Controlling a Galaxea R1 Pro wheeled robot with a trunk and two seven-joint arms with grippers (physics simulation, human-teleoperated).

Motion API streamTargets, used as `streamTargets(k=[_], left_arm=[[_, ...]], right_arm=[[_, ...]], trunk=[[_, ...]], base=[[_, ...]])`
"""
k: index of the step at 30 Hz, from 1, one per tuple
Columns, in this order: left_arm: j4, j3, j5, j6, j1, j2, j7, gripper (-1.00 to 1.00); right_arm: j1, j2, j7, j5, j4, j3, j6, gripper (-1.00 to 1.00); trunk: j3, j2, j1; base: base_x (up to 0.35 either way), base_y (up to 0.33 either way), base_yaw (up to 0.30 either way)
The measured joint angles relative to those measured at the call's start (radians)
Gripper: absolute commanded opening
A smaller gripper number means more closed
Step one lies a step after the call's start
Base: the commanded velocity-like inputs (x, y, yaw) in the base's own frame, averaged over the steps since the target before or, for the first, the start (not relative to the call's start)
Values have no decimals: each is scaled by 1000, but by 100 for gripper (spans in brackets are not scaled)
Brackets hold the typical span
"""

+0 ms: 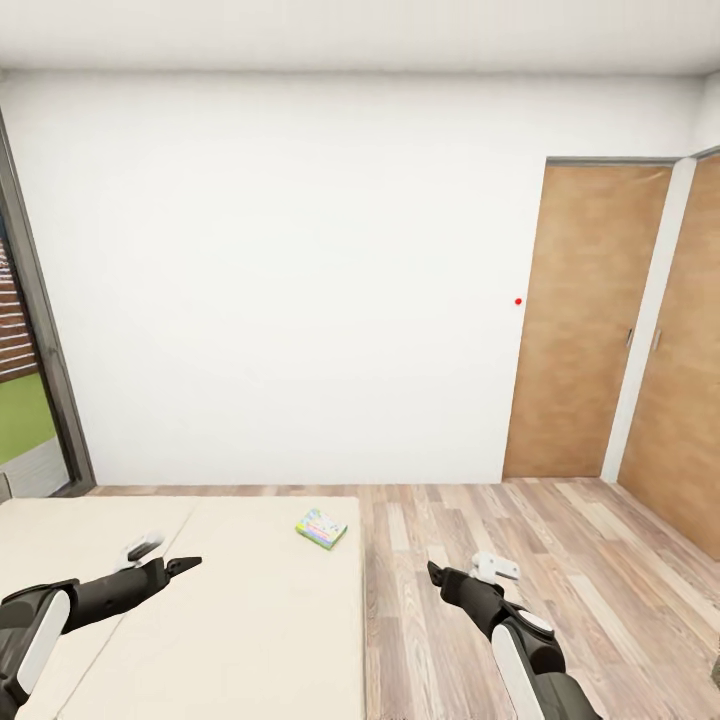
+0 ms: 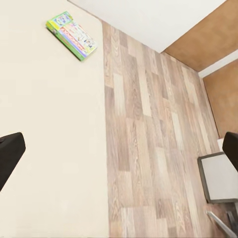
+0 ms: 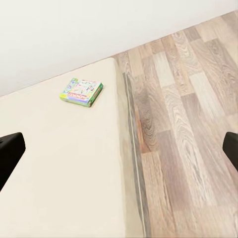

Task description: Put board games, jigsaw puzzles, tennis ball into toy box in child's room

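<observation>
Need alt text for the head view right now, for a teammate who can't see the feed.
A pastel board game with a green edge lies flat near the far corner of the beige bed, past both grippers. The left gripper hangs over the mattress, the right gripper over the wood floor, both empty. Behind them: white wall, wooden doors.

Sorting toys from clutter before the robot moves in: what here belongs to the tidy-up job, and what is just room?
Job: board game, lying flat on the bed near its far corner.
Just room: wooden doors, window, plank floor.
</observation>
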Motion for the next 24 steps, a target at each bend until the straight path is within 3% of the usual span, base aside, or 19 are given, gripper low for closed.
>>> streamTargets(k=[24], left_arm=[[0, 0, 0, 0, 0, 0, 1, 100]], right_arm=[[0, 1, -2, 1, 1, 3, -1, 100]], trunk=[[-22, 0, 0]], base=[[-29, 29, 26]])
